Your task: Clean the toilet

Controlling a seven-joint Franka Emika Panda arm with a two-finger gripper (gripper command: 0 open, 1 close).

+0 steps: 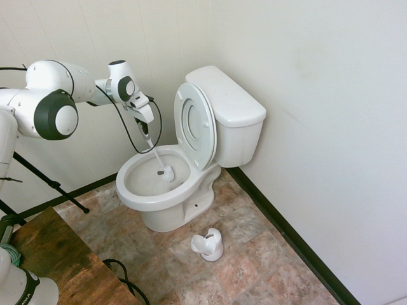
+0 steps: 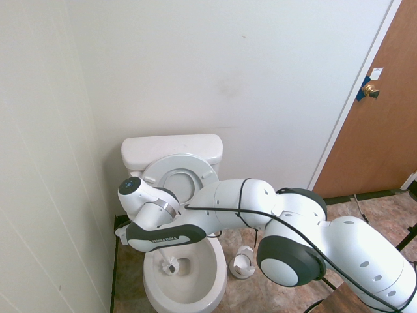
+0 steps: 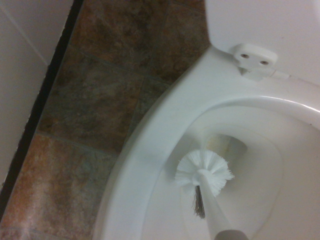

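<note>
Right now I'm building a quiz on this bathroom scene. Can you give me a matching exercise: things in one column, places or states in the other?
1. brush
2. holder
3. seat
4. door

A. raised against the tank
B. head down in the bowl
C. brown, shut
D. on the floor tiles

Pairs: 1-B, 2-D, 3-A, 4-C

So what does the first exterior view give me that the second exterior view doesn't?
Only the first: the gripper shut on the toilet brush handle, and the tank's side. Only the second: a brown door with a knob; the arm hides the gripper there. Both: the toilet, seat and lid raised, brush head in the bowl, and the brush holder on the tiled floor.
</note>
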